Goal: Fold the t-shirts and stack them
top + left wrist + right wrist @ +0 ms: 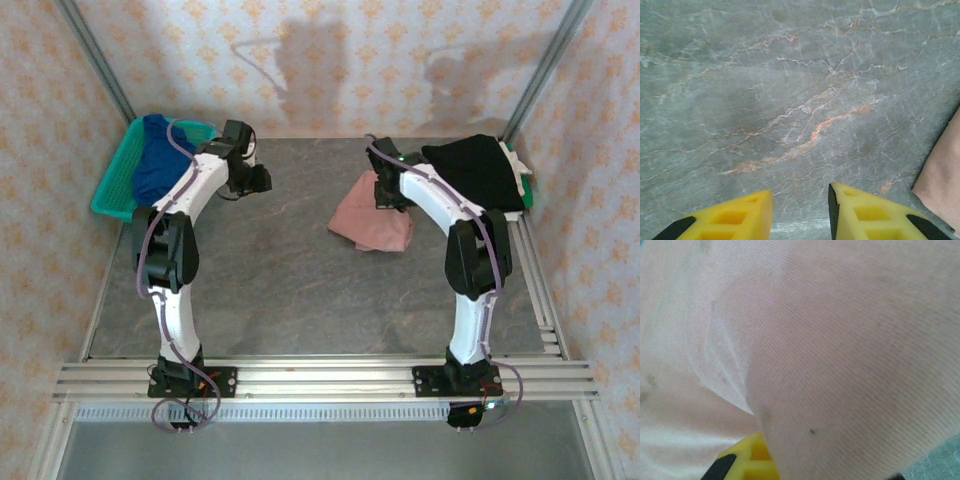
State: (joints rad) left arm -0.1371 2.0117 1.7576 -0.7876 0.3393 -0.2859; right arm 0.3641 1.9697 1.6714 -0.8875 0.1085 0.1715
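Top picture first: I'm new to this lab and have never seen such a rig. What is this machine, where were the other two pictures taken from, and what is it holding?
These are two white robot arms, bolted at the near edge of a grey stone-patterned table and seen from a camera above. The other two pictures come from a small camera on each wrist. The left hand is open over bare table and holds nothing. The right hand is shut on the pink t-shirt, and its wrist camera sees that cloth close up. A blue t-shirt lies in a teal basket at the far left. A black t-shirt lies at the far right.
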